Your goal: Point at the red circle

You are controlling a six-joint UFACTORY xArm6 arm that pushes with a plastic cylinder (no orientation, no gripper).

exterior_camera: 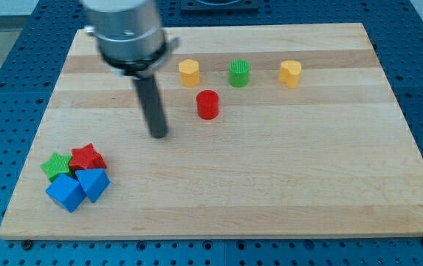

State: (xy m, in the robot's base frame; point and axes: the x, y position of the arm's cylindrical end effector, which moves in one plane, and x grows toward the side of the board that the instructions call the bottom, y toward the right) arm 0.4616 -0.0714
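Wooden board (pixel 285 185) is lying bare mid-field; my tip (pixel 158 135), a fingerless rod, is sitting left of the red circle (pixel 207 104), near but apart; closing in is remaining.

Pale wooden board (pixel 285 185) on blue perforated bench (pixel 4 59) | upper centre: yellow hexagon block (pixel 189 72), green cylinder (pixel 239 73), yellow heart block (pixel 290 73), red cylinder (pixel 207 104) just below them | lower left cluster, touching: green star (pixel 55 165), red star (pixel 86 157), blue cube (pixel 65 193), blue triangle block (pixel 93 183) | my tip (pixel 158 135) rests on board, left of red cylinder, apart from it
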